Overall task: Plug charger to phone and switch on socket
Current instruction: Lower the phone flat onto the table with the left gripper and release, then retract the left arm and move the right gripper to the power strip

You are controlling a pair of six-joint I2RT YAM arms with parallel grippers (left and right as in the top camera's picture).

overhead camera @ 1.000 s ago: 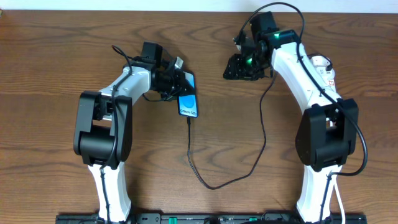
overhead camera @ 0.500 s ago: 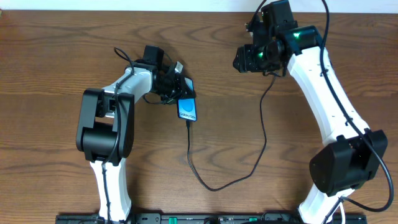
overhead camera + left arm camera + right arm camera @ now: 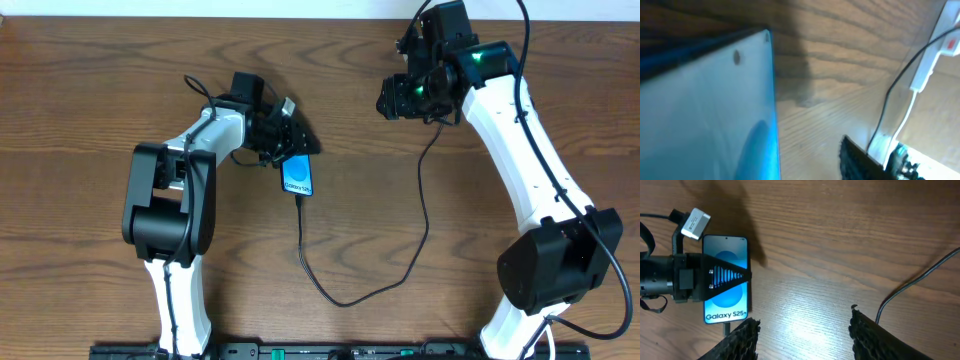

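The phone [image 3: 298,175] lies on the wood with its blue "Galaxy" screen up. It also shows in the right wrist view [image 3: 725,292] and fills the left of the left wrist view [image 3: 700,110]. The charger cable [image 3: 318,282] is plugged into its lower end, loops down and runs up to the right arm; its adapter is hidden. My left gripper [image 3: 283,140] is at the phone's top. One finger [image 3: 725,275] lies across the screen and the other [image 3: 860,160] stands well apart. My right gripper [image 3: 400,97] is open and empty, raised. The socket strip [image 3: 946,25] shows at the far right.
The strip's white cord [image 3: 912,102] runs beside the black cable [image 3: 887,100]. The right arm's white link [image 3: 520,150] crosses above the right side of the table. The table's far edge meets a white wall at the top of the overhead view.
The right arm swung up and out from low over the table, then held still. The left gripper shifted, and the phone slid slightly left and turned a little.
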